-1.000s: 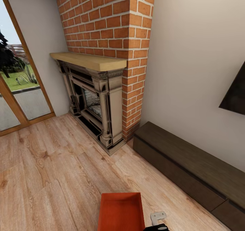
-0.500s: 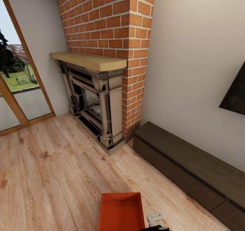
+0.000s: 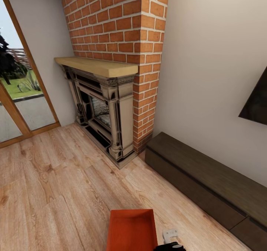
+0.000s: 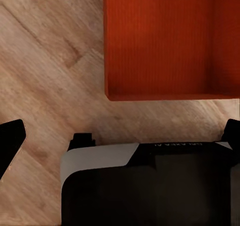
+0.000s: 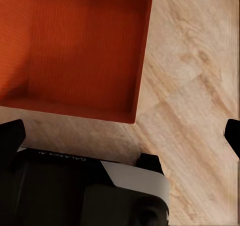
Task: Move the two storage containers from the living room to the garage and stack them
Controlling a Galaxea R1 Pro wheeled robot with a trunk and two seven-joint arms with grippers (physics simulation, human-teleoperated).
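Observation:
One orange-red storage container (image 3: 131,230) sits open-topped and empty on the living room's light wood floor (image 3: 55,191), at the near edge of the head view. A white and black part of my right arm (image 3: 170,236) shows just right of it. In the left wrist view my left gripper (image 4: 121,136) hangs open above the floor, beside the container (image 4: 170,41). My right gripper (image 5: 122,136) is open too, near a corner of the container (image 5: 75,46). Neither gripper holds anything. The second container, the garage and its concrete floor are out of view.
A red brick fireplace (image 3: 107,106) with a wooden mantel stands ahead. A long low dark-brown cabinet (image 3: 207,184) runs along the right wall under a black TV (image 3: 257,103). A glass door (image 3: 18,95) is at the left. My base's white and black body (image 4: 150,186) is below the wrists.
The part of my right arm beside the container shifted a little left and then back. The container and the room have not moved.

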